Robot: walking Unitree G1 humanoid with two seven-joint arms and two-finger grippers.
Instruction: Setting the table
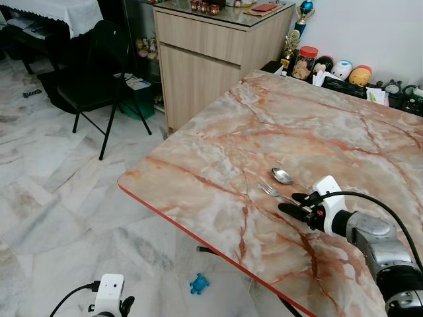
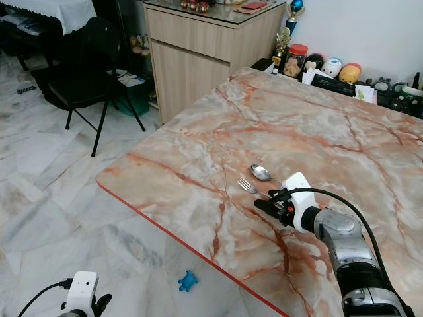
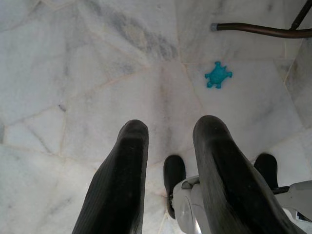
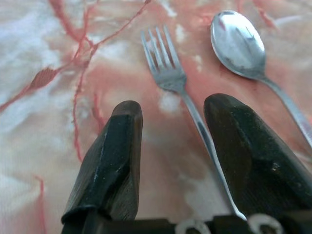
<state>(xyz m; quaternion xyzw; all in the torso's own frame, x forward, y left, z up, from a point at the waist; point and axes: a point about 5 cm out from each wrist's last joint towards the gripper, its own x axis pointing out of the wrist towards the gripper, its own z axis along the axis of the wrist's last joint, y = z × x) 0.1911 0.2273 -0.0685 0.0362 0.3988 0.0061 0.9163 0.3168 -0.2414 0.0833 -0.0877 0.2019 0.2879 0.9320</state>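
Now fork handle between parted right fingers.

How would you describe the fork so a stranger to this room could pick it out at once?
Find the big pink marble table. Near the edge closest to the robot, two pieces of silver cutlery lie side by side just ahead of the right gripper. The fork has tines, and the spoon beside it has a round bowl.

A blue toy lies on the floor near the table's edge.
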